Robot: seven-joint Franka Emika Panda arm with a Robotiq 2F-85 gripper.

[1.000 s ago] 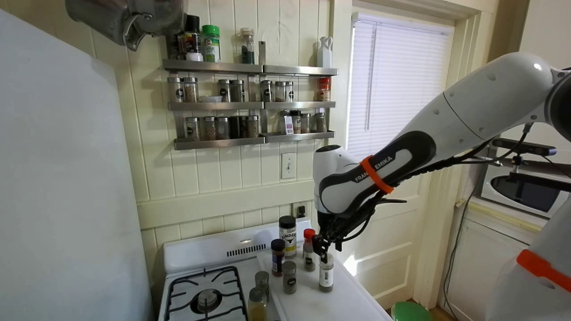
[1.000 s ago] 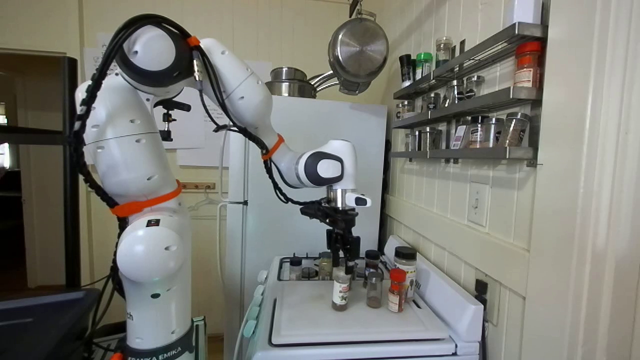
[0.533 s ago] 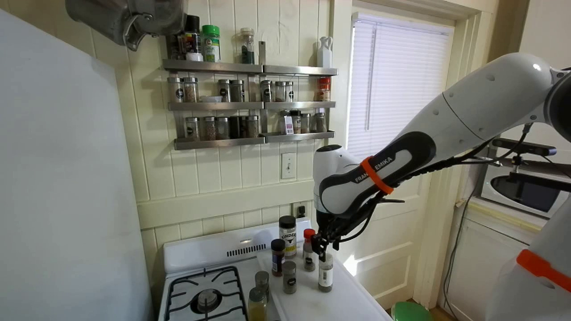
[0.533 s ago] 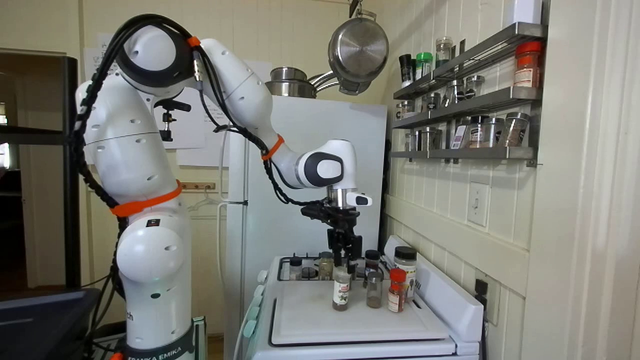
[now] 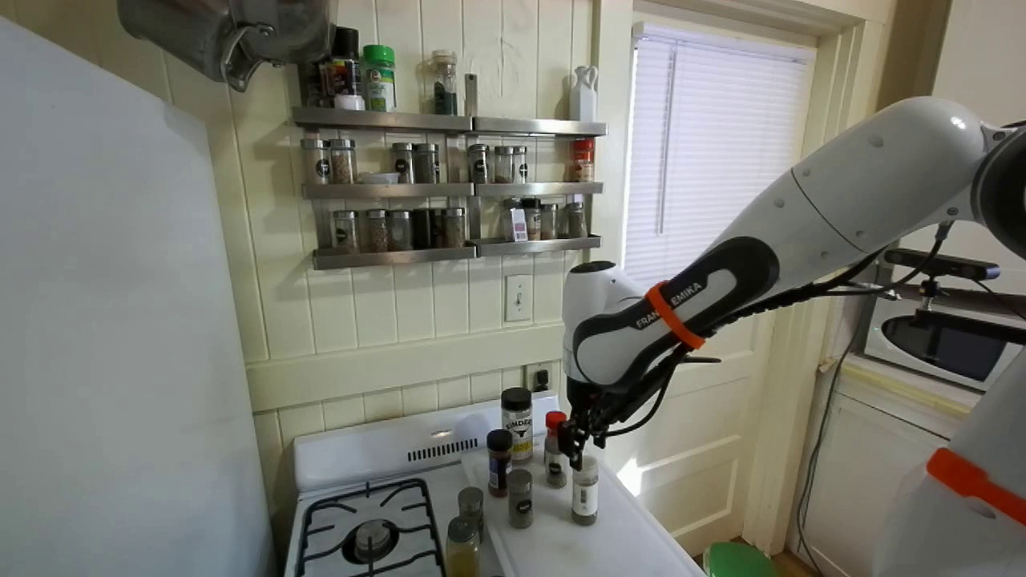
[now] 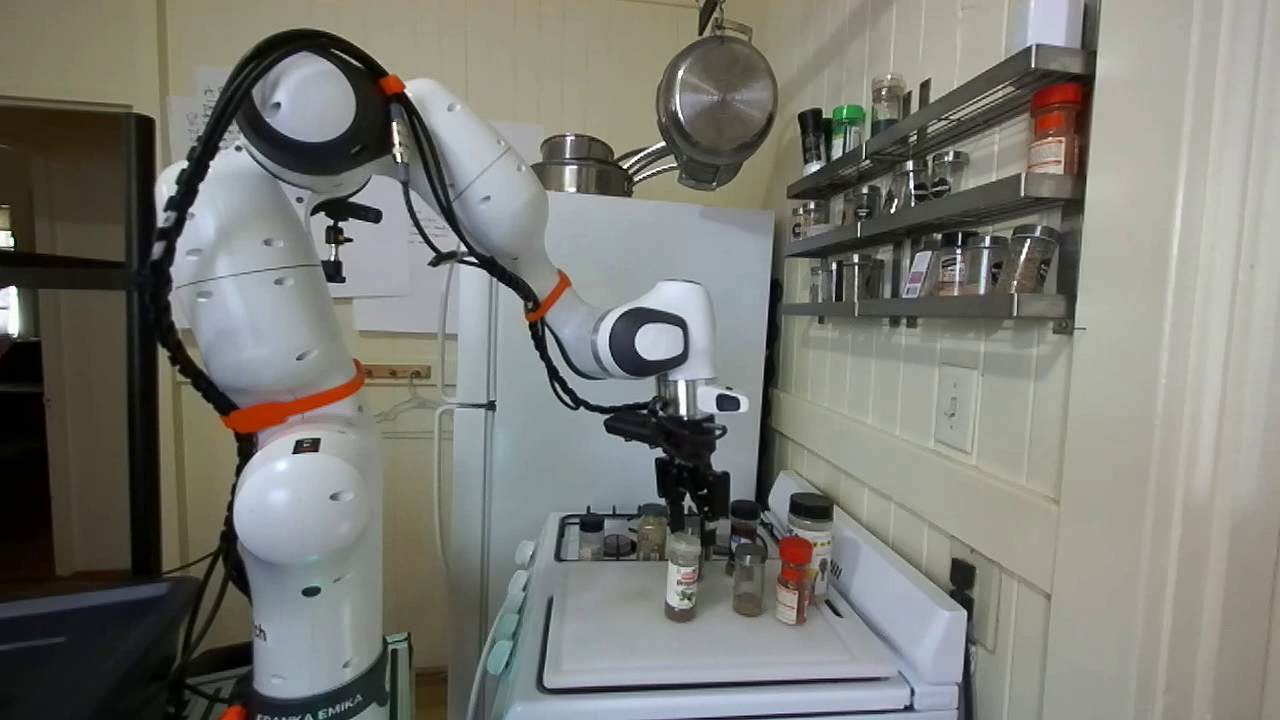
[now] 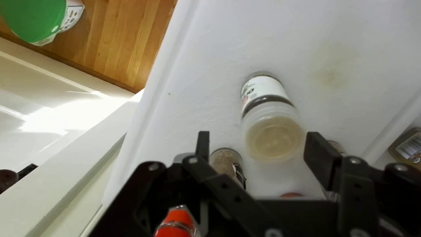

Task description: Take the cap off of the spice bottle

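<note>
The spice bottle point(image 6: 682, 590) stands upright on the white stove cover point(image 6: 640, 655). It also shows in an exterior view point(image 5: 585, 497). Its pale translucent cap point(image 7: 275, 136) sits on top and looks blurred in the wrist view. My gripper point(image 7: 258, 143) is open, with one finger point(image 7: 203, 144) left of the cap and the other right of it. A gap shows left of the cap; the right finger looks close to it, and I cannot tell whether they touch. In an exterior view the gripper point(image 6: 694, 527) hangs at about cap height, slightly toward the back panel side. Nothing is held.
Near the bottle stand a clear jar point(image 6: 748, 582), a red-capped bottle point(image 6: 795, 580) and a large black-capped bottle point(image 6: 810, 535). Further bottles point(image 5: 462, 545) stand by the burner grate point(image 5: 373, 533). The stove's back panel point(image 6: 880, 590) and wall shelves point(image 6: 940, 305) rise behind.
My gripper has shifted a little toward the back panel, and its fingers are as wide apart as before. The bottle stands nearly where it was, cap on.
</note>
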